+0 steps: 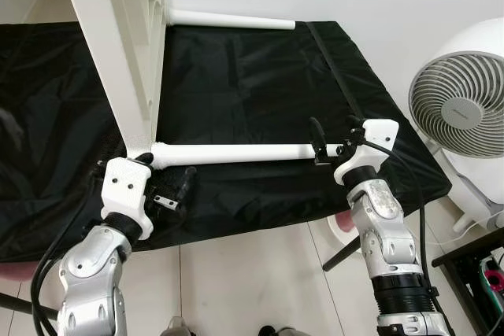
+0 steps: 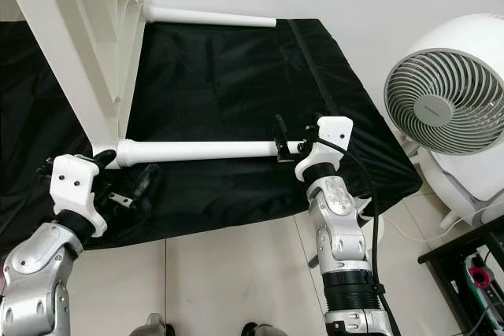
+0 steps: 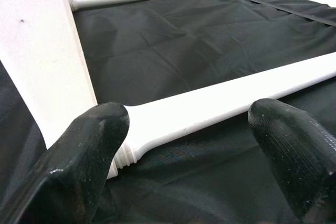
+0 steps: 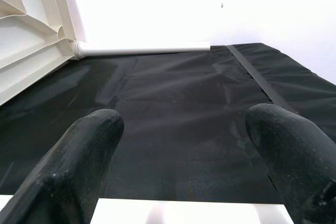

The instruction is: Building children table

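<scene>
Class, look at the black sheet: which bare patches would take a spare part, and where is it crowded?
The widest bare patch of black sheet lies between the near table leg and the far leg. Another runs along the sheet's front edge, between the arms. It is crowded at the tabletop corner, by the left claw.

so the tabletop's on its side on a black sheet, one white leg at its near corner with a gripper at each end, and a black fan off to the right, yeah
Not quite: the fan is white, as the right eye view shows. The rest holds: the tabletop stands on its side on the black sheet, and the leg has the left gripper and right gripper at its ends.
</scene>
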Controlling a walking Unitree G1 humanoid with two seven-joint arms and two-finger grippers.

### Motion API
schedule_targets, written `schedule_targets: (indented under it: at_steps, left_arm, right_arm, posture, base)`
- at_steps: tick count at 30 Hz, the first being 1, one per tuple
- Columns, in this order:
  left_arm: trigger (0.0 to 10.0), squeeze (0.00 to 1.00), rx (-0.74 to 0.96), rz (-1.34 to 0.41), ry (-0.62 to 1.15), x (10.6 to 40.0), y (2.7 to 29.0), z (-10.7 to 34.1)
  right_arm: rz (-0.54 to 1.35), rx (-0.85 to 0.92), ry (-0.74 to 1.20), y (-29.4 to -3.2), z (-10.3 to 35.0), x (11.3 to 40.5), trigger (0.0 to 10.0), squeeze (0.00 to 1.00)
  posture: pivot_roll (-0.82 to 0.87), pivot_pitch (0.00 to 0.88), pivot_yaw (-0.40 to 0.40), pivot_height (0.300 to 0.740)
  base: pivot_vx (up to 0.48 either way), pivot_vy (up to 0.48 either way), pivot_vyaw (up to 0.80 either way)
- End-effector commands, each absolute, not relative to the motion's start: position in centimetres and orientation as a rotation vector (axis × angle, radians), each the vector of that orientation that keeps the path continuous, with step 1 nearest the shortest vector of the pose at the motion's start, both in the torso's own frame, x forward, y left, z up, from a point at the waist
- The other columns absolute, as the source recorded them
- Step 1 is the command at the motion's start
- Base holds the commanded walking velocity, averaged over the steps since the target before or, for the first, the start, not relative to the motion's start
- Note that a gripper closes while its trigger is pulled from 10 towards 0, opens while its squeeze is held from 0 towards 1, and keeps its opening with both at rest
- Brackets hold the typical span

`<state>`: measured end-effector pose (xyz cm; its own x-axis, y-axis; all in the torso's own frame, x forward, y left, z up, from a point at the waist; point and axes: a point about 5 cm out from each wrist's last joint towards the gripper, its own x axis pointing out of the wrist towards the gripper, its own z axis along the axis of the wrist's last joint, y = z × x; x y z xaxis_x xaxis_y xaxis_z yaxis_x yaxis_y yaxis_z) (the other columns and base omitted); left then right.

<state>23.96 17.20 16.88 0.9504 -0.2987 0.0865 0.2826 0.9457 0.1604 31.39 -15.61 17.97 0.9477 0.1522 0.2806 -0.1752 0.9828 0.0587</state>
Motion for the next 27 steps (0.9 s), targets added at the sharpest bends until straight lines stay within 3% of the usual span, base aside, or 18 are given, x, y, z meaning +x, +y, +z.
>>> schedule_targets:
  at_steps: [1, 27]
  left_arm:
    - [10.0, 0.0, -0.063, 0.222, -0.123, 24.2, 17.7, 16.7]
    - [10.0, 0.0, -0.127, 0.436, -0.08, 24.0, 19.3, 16.3]
  right_arm:
    - [0.168, 0.08, -0.291, -15.5, 18.1, 31.4, 10.0, 0.0]
    - [0.162, 0.088, -0.293, -15.4, 18.1, 31.3, 10.0, 0.0]
  posture:
    - [0.18, 0.094, -0.054, 0.74]
    - [0.18, 0.103, -0.051, 0.74]
  base:
    - [0.0, 0.0, 0.0]
    - [0.0, 0.0, 0.0]
